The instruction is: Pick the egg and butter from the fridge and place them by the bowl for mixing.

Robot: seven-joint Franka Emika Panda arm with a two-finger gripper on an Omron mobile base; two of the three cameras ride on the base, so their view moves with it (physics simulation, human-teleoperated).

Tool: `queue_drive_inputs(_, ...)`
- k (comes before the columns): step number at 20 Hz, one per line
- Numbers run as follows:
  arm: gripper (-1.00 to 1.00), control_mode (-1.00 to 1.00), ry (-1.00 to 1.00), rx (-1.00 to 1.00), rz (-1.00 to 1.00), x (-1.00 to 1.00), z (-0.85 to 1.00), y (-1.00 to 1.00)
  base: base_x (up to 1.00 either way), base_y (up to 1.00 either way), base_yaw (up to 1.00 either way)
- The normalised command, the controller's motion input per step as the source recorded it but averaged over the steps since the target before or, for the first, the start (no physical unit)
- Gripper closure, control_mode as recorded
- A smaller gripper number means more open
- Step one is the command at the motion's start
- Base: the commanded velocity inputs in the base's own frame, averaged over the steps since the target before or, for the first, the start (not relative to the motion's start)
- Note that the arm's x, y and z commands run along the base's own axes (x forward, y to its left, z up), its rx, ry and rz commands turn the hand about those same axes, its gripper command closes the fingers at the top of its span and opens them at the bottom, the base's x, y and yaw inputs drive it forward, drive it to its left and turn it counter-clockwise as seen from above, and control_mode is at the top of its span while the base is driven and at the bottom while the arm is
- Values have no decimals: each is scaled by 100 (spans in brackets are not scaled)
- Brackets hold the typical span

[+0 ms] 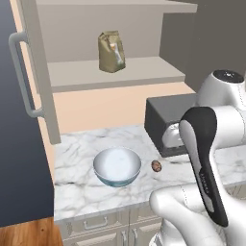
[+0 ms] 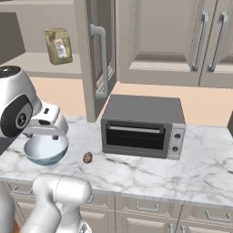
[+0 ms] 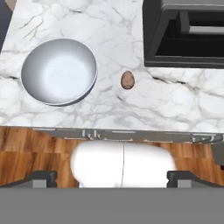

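Note:
The pale glossy bowl (image 1: pixel 117 166) (image 2: pixel 43 152) (image 3: pixel 59 71) stands on the marble counter (image 3: pixel 175 105). A small brown egg (image 1: pixel 156 166) (image 2: pixel 88 157) (image 3: pixel 127 80) lies on the counter just right of the bowl, not touching it. My gripper (image 3: pixel 113 178) hangs high above the counter's front edge, looking straight down, open with nothing between its fingers. In the right base view the gripper (image 2: pixel 45 132) is over the bowl. The fridge's dark front (image 1: pixel 19 158) rises at the far left. The butter is out of view.
A dark toaster oven (image 1: pixel 168 120) (image 2: pixel 143 125) (image 3: pixel 183 35) sits on the counter right of the egg. A tan bag (image 1: pixel 111 51) (image 2: pixel 58 45) stands on an open shelf above. A door with a grey handle (image 2: pixel 101 63) juts out left of the oven. Drawers and wooden floor (image 3: pixel 26 148) lie below the counter edge.

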Motion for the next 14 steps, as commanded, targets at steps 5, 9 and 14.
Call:
queue_drive_inputs(5, -100, -100, 0, 0, 0, -4, 28, 0, 0, 0, 0)
queue_drive_inputs(9, -100, -100, 0, 0, 0, -3, 19, 0, 0, 0, 0)
queue_drive_inputs(14, -100, 100, 0, 0, 0, 0, 0, 0, -80, 0, -7)
